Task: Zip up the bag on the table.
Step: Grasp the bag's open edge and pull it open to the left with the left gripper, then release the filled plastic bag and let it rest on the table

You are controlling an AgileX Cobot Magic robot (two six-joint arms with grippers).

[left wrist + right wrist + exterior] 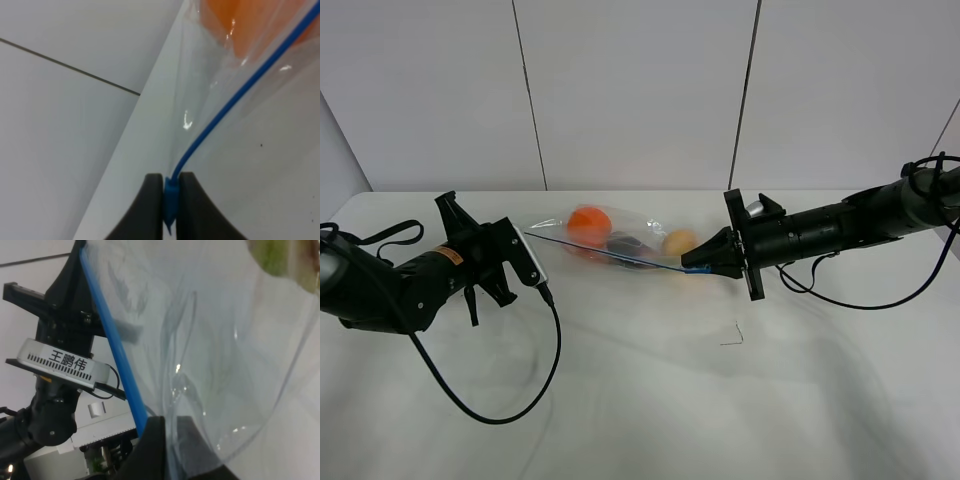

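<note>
The clear bag (620,240) lies on the white table (650,400) between the arms, with an orange fruit (588,224), a dark purple item (625,245) and a yellow one (678,242) inside. Its blue zip strip (610,253) runs taut from one gripper to the other. My left gripper (528,236) is shut on the strip's left end (171,197). My right gripper (702,262) is shut on the strip's right end (142,420). The bag (240,75) shows at the upper right of the left wrist view, and its plastic (210,340) fills the right wrist view.
A black cable (500,400) loops from the left arm over the table's front left. Another cable (860,300) hangs under the right arm. A small dark mark (732,338) lies on the table in front of the bag. Grey wall panels (640,90) stand behind.
</note>
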